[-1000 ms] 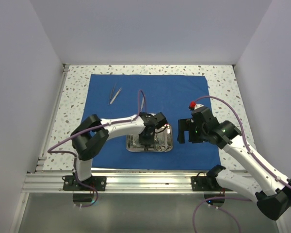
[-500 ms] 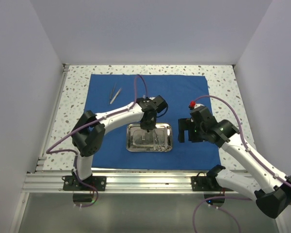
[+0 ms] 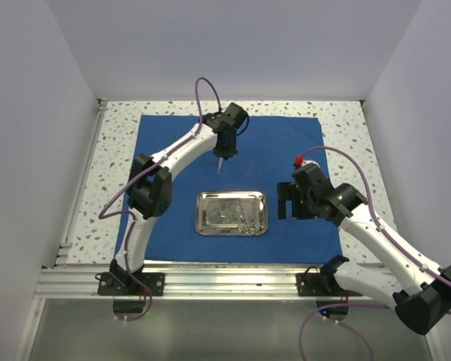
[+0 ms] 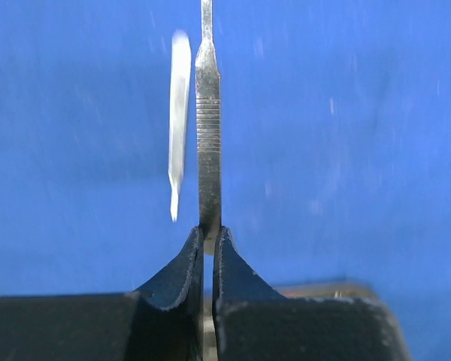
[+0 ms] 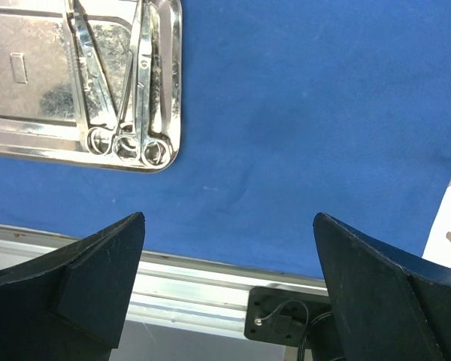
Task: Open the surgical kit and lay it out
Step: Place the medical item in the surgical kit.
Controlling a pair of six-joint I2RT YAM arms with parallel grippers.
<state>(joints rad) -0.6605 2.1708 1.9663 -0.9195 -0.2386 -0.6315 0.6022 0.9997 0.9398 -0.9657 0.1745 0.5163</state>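
Observation:
The royal-blue cloth (image 3: 286, 143) lies spread flat on the table. The steel tray (image 3: 198, 214) sits on its near middle with several ring-handled scissors and forceps (image 3: 246, 218) in its right part. My left gripper (image 3: 223, 153) is over the far middle of the cloth, shut on a thin silver ridged instrument (image 3: 220, 165) that points down. In the left wrist view the jaws (image 4: 208, 235) pinch that instrument (image 4: 208, 128) above the cloth (image 4: 346, 113). My right gripper (image 3: 289, 203) is open and empty just right of the tray. The right wrist view (image 5: 229, 218) shows the tray (image 5: 30, 90) at upper left.
A blurred silver tool (image 4: 179, 124) lies on the cloth just left of the held instrument. An aluminium rail (image 3: 210, 278) runs along the near table edge, also in the right wrist view (image 5: 173, 301). Speckled tabletop (image 3: 113, 150) borders the cloth. Walls close in three sides.
My left gripper rose from the tray with the thin instrument and carried it to the far middle of the cloth. The right arm barely moved.

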